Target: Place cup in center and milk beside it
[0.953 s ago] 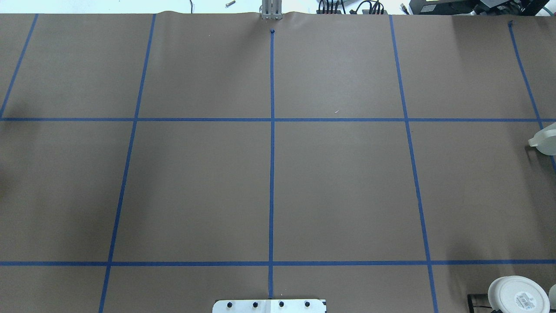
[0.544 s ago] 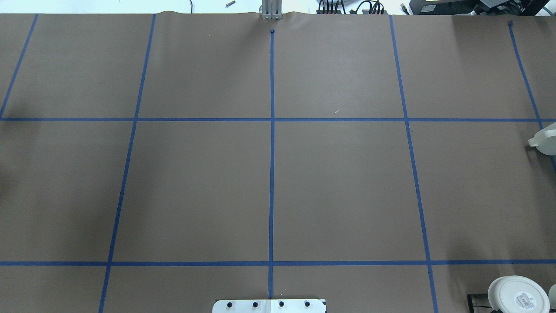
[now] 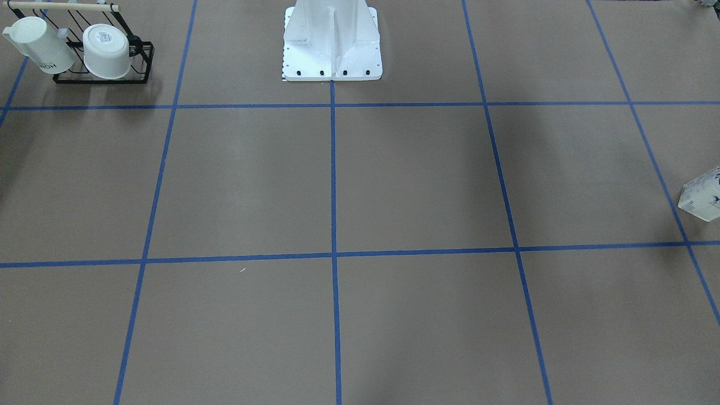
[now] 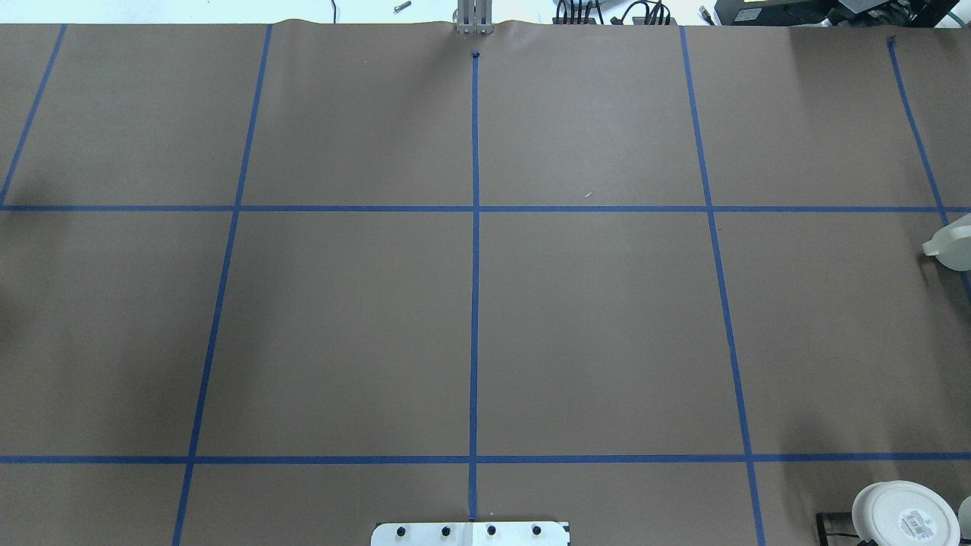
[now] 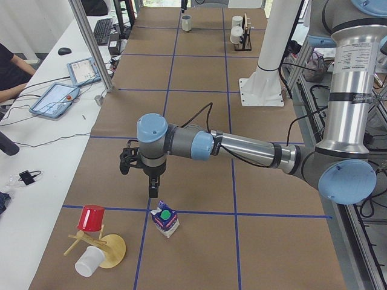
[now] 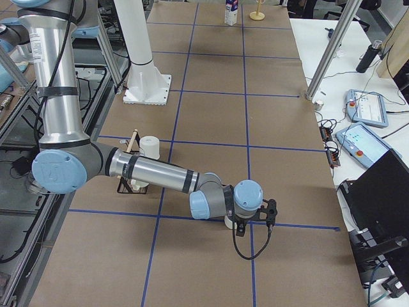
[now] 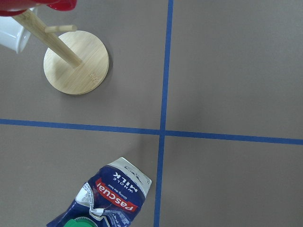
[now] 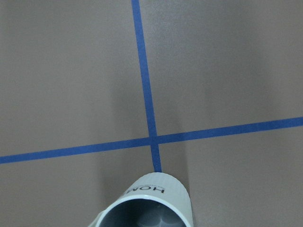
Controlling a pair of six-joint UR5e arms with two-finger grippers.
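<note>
Here the left pincer (image 5: 153,206) hovers with the milk (image 7: 109,198) upright just beside it. The right pincer (image 6: 241,228) hangs by the cup (image 8: 147,202). I cannot tell how wide either gapes. Both seem lined up for pickup, far from the center (image 4: 476,208).

"pascual WHOLE MILK" on the milk (image 7: 113,193); "HOME" on the cup (image 8: 150,188).

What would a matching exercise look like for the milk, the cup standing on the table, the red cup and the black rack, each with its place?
1 milk; 2 cup; 3 red cup; 4 black rack.
A holds two white mugs; B hung on the wooden stand; C under the right wrist camera; D upright beside the wooden stand.
Pairs: 1-D, 2-C, 3-B, 4-A.
</note>
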